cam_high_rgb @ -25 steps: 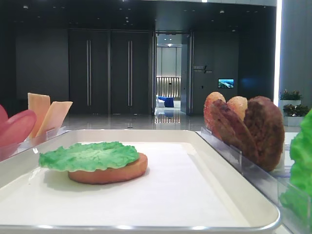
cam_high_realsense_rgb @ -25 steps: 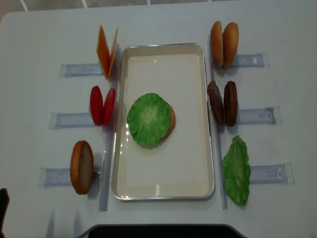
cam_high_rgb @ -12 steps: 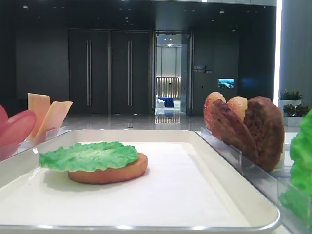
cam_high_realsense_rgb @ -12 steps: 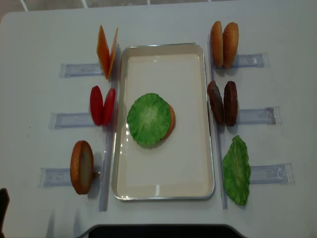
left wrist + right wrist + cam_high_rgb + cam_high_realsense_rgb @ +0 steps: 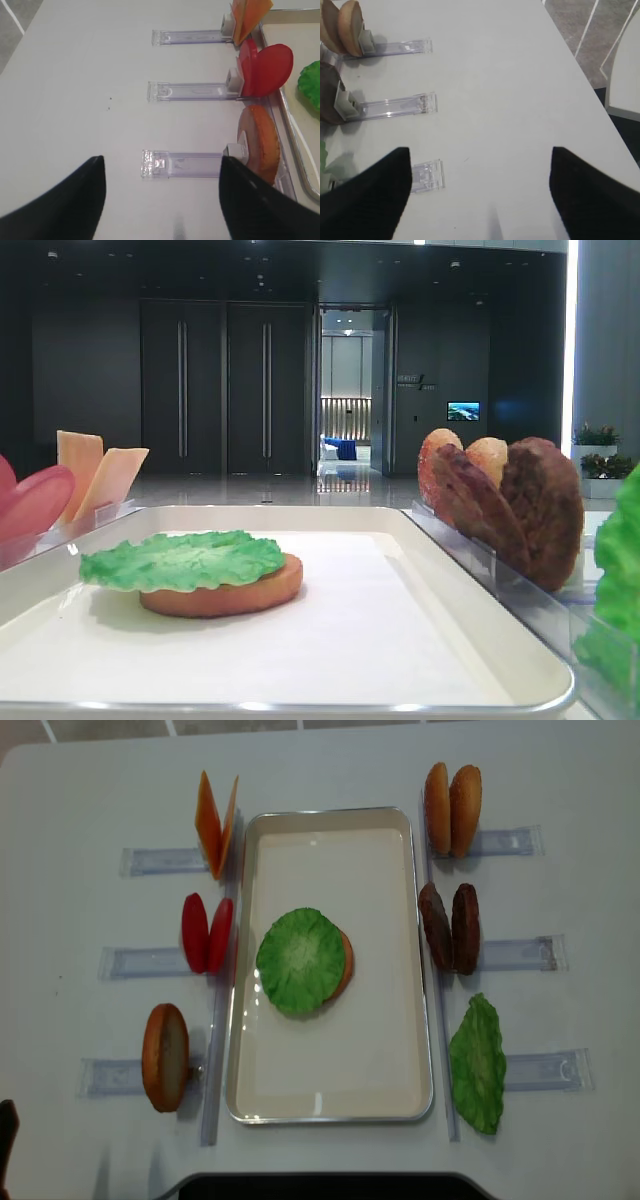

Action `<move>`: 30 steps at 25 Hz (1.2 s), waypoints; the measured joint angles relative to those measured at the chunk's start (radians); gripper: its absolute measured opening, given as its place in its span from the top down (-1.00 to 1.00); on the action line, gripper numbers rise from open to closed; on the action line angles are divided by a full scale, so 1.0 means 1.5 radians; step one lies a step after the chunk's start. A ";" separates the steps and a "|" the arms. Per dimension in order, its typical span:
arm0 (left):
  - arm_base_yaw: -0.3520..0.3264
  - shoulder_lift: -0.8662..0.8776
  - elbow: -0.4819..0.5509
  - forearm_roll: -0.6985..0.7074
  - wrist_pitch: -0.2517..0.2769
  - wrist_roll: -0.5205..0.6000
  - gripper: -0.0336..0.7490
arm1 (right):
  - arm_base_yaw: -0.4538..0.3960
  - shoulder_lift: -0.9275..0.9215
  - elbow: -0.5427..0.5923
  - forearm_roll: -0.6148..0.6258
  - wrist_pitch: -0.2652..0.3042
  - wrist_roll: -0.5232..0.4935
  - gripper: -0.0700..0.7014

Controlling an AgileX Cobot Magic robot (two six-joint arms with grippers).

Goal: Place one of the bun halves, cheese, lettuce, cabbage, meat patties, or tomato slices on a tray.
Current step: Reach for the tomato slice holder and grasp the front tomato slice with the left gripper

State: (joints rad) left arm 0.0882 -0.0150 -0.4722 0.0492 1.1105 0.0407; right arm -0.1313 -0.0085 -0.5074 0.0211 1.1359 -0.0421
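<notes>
A ruffled bright green lettuce leaf (image 5: 300, 960) covers a golden-orange round bun half (image 5: 343, 965) on the white shallow rectangular tray (image 5: 330, 1085); matte red tomato discs (image 5: 207, 933) and rough dark brown patties (image 5: 450, 927) flank it.

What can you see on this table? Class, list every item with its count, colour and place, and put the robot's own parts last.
tray: one, white, centre of the table.
bun half: one, orange, lying in the tray.
lettuce: one, green, on top of that bun half.
cheese: two slices, yellow-orange, upright, top left.
tomato slices: two, red, upright, middle left.
bun half on the left: one, orange, upright, bottom left.
bun halves: two, orange, upright, top right.
meat patties: two, dark brown, upright, middle right.
spare lettuce: one, green, bottom right.
clear holders: six, three on each side.
left gripper: black, open, empty.
right gripper: black, open, empty.
</notes>
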 joint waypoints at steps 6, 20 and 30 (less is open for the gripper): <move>0.000 0.000 0.000 0.000 0.000 0.000 -0.40 | 0.000 0.000 0.000 0.000 0.000 0.000 -0.58; 0.000 0.345 -0.107 0.020 0.002 -0.080 -0.38 | 0.000 0.000 0.000 0.000 0.000 0.000 -0.58; 0.000 0.772 -0.303 0.013 0.024 -0.059 -0.38 | 0.000 0.000 0.000 0.000 0.000 0.000 -0.58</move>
State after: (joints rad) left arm 0.0882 1.1428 -0.9264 0.0693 1.1461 -0.0481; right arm -0.1313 -0.0085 -0.5074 0.0211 1.1359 -0.0421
